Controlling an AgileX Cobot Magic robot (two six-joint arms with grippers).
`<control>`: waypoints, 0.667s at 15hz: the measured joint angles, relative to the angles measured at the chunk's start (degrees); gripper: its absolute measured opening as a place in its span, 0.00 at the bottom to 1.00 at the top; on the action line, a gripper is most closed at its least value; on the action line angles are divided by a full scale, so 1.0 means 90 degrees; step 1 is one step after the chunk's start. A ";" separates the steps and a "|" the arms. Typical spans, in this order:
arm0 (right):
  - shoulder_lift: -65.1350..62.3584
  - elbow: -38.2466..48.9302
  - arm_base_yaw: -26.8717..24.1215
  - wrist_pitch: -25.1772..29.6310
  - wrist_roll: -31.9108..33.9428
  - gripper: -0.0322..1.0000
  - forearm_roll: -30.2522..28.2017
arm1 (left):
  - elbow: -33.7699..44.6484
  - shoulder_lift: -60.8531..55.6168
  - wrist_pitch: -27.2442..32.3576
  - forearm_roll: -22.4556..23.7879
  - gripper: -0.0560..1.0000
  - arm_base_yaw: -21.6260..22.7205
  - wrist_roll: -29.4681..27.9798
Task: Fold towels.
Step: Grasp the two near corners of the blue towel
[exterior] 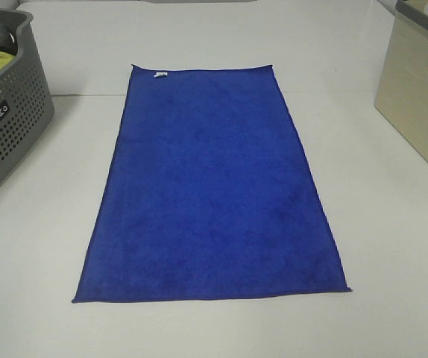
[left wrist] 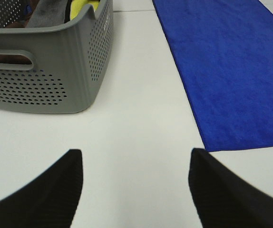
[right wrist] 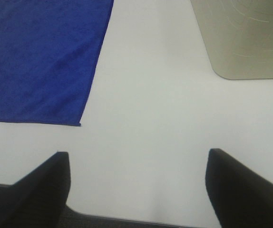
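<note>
Towel (exterior: 210, 186): we see it spread flat on the table (exterior: 393, 246), between basket (exterior: 13, 112) and bin (exterior: 419, 89).
Left gripper (left wrist: 135, 156): we find it spread wide, empty.
Right gripper (right wrist: 139, 154): likewise.

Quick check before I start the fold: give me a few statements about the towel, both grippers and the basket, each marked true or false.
1. The blue towel lies spread flat in a single layer. True.
2. The left gripper is shut on a towel corner. False: it is open over the bare white table, apart from the towel.
3. The small white tag sits on the towel's far short edge in the exterior high view. True.
4. The grey perforated basket stands on the towel. False: it stands on the table to the towel's left, apart from it.
5. The right gripper is open and holds nothing. True.
</note>
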 joint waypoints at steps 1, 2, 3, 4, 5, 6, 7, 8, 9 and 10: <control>0.0000 0.0000 0.0000 0.0000 0.0000 0.77 0.0000 | 0.0000 0.0000 0.0000 0.0000 0.64 0.0000 0.0000; 0.0000 0.0000 0.0000 0.0000 0.0000 0.77 0.0000 | 0.0000 0.0000 0.0000 0.0000 0.64 0.0000 0.0000; 0.0000 0.0000 0.0000 0.0000 0.0000 0.77 0.0000 | 0.0000 0.0000 0.0000 0.0000 0.64 0.0000 0.0000; 0.0000 0.0000 0.0000 0.0000 0.0000 0.77 0.0000 | 0.0000 0.0000 0.0000 0.0000 0.64 0.0000 0.0000; 0.0000 0.0000 0.0000 0.0000 0.0000 0.77 0.0000 | 0.0000 0.0000 0.0000 0.0000 0.64 0.0000 0.0000; 0.0000 0.0000 0.0000 0.0000 0.0000 0.77 0.0000 | 0.0000 0.0000 0.0000 0.0000 0.64 0.0000 0.0000; 0.0000 0.0000 0.0000 0.0000 0.0000 0.77 0.0000 | 0.0000 0.0000 0.0000 0.0000 0.64 0.0000 0.0000; 0.0000 0.0000 0.0000 0.0000 0.0000 0.77 0.0000 | 0.0000 0.0000 0.0000 0.0000 0.64 0.0000 0.0000; 0.0000 0.0000 0.0000 0.0000 0.0000 0.77 0.0000 | 0.0000 0.0000 0.0000 0.0000 0.64 0.0000 0.0000; 0.0000 0.0000 0.0000 0.0000 0.0000 0.77 0.0000 | 0.0000 0.0000 0.0000 0.0000 0.64 0.0000 0.0000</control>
